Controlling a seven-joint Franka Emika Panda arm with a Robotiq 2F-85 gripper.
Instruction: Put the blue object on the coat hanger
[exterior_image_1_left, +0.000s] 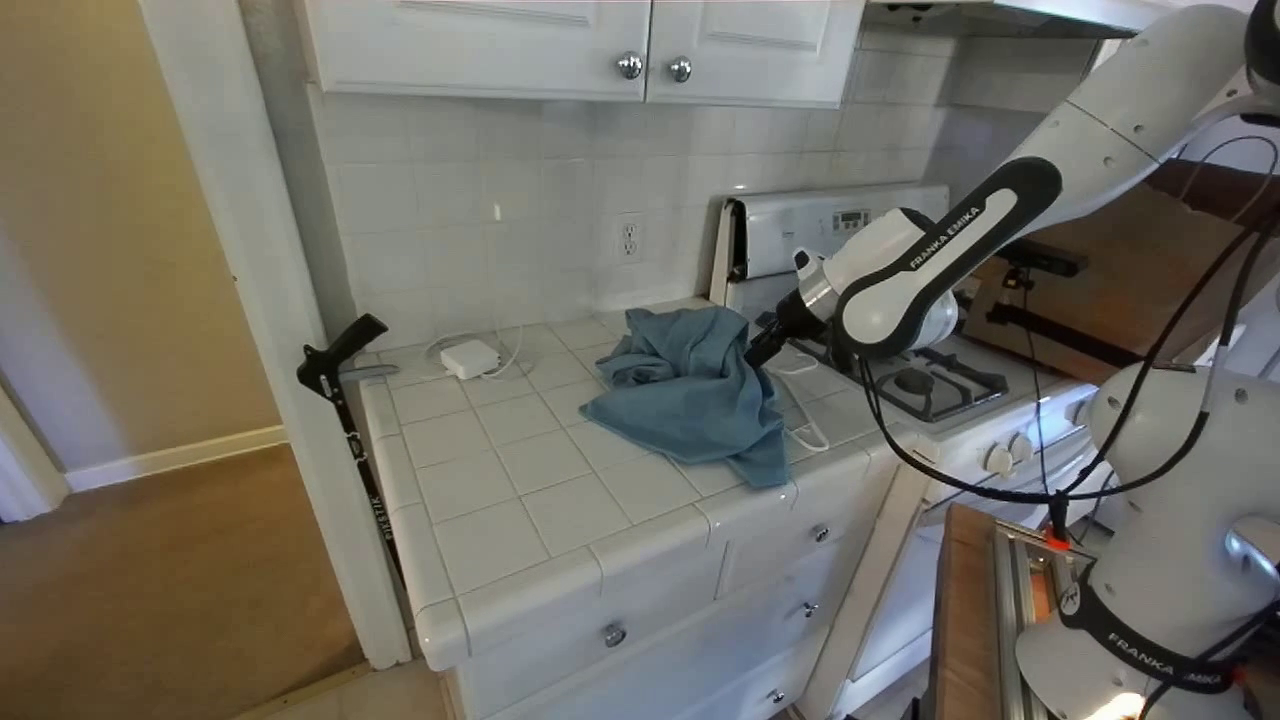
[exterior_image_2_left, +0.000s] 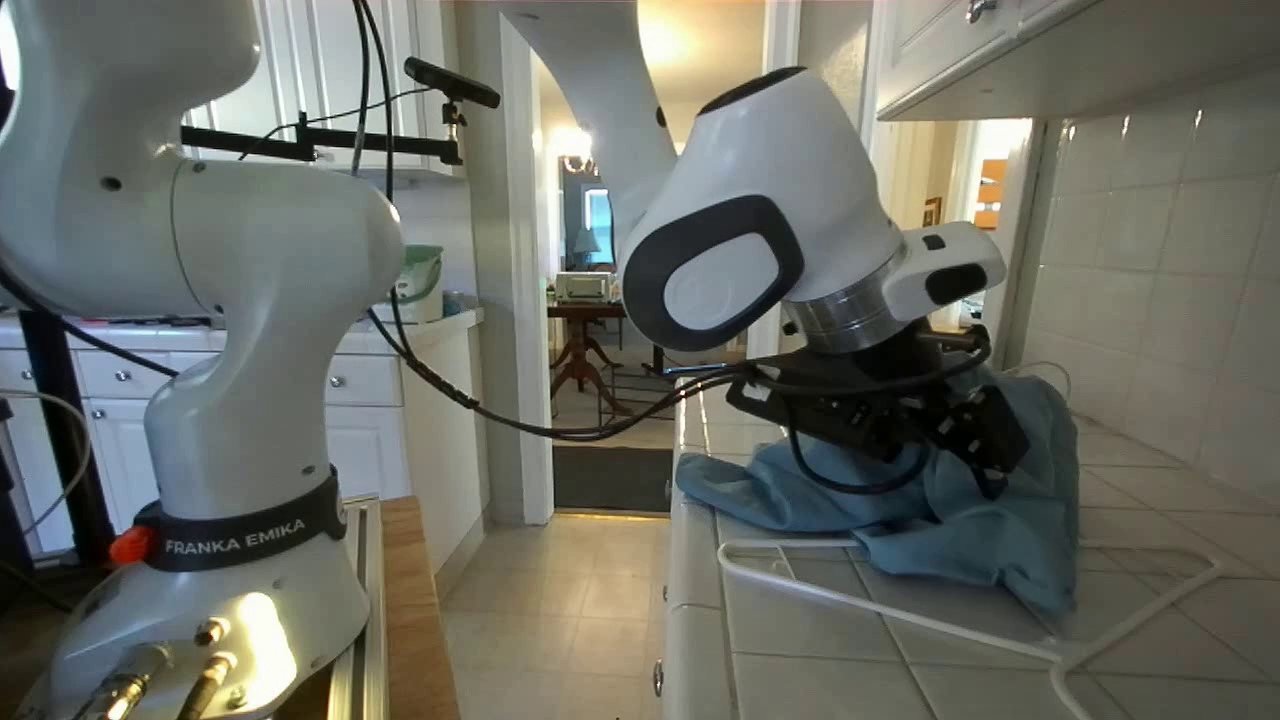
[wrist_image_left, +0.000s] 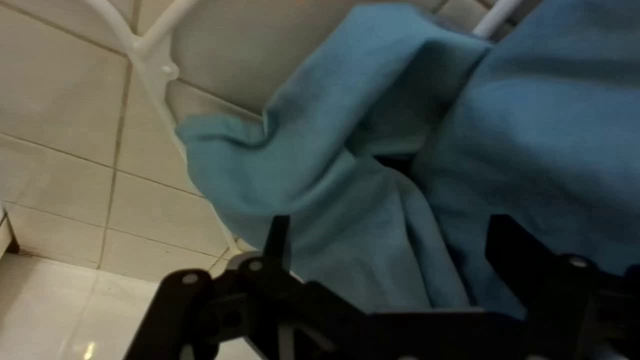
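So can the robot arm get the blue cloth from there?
Probably yes: the gripper is open, with blue cloth showing between its fingers. Nothing seems in the way; the white hanger looks partly underneath.

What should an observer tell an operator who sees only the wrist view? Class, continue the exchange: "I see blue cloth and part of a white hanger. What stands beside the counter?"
Observer: A stove, in an exterior view.
Operator: Which side of the cloth is my gripper near?
Observer: The side facing the stove.
Operator: Is anything else on the counter?
Observer: Yes, a small white box, close to the tiled wall.
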